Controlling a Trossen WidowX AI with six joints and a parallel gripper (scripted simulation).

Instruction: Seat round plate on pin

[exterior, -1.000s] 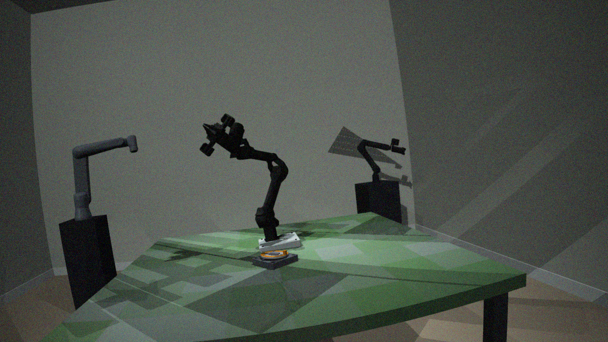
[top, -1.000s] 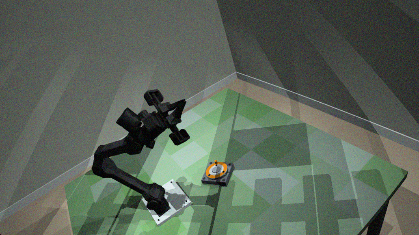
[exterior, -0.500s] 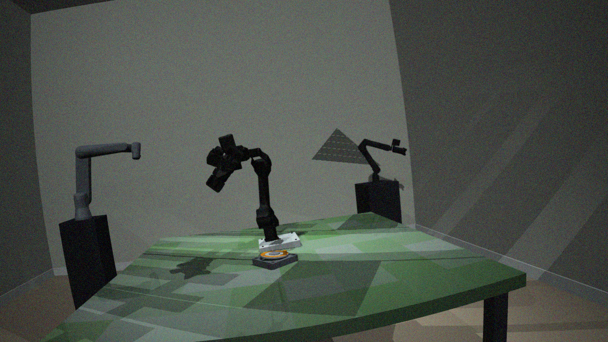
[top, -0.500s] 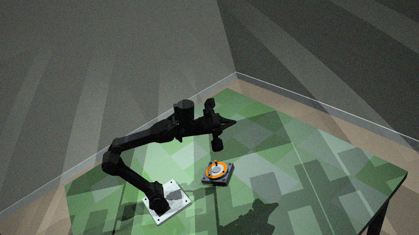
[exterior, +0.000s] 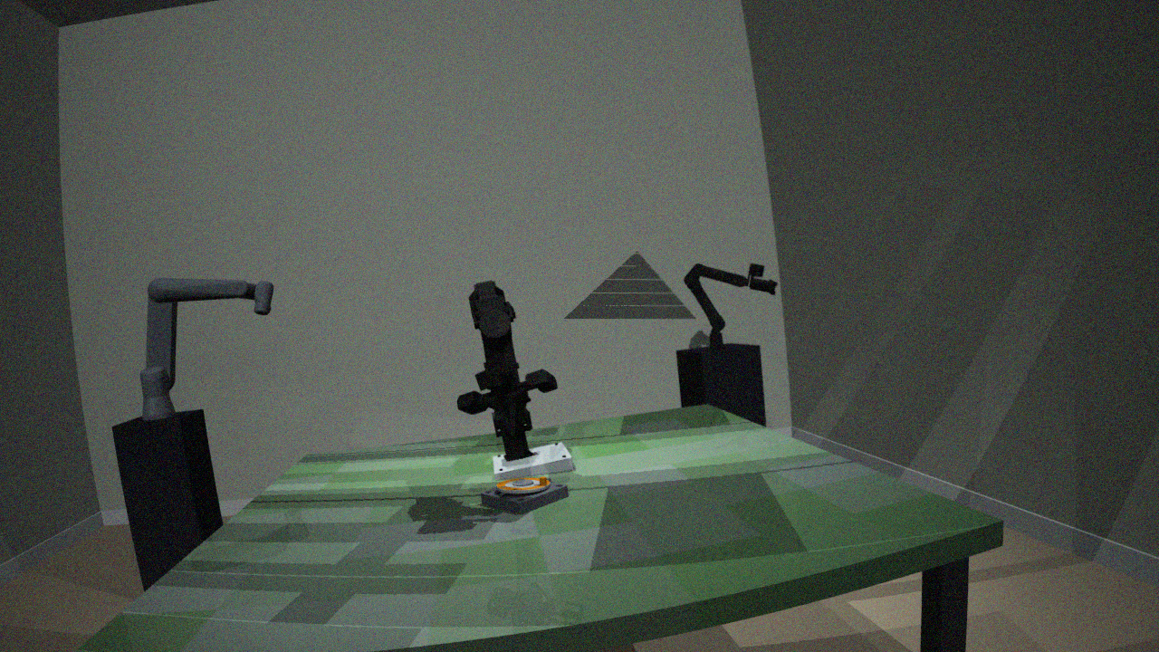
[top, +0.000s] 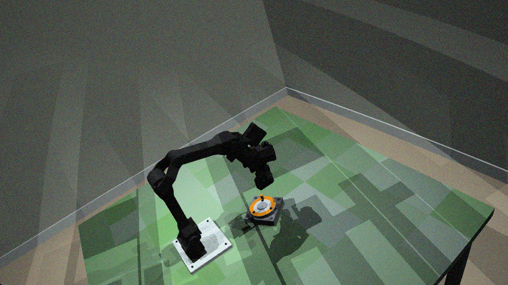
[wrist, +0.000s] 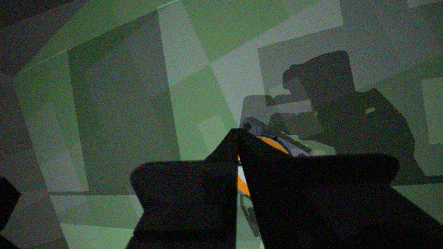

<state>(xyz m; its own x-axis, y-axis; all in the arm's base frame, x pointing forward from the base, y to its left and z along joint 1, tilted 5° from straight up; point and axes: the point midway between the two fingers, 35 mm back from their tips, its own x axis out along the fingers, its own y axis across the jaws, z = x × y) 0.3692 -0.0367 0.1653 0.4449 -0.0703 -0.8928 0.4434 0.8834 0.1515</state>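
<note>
- The round plate is seated on the post at the middle of the dark square base; an orange ring is shown around its grey centre.
- The orange tab is seen at the plate's far edge; whether the plate is tilted cannot be told.
- No contact with the plate is shown, so the turning and seating are judged to remain undone.
- The gripper is held above the base, nothing between its jaws, which are pressed together.
- The base is set on the green table.
</note>
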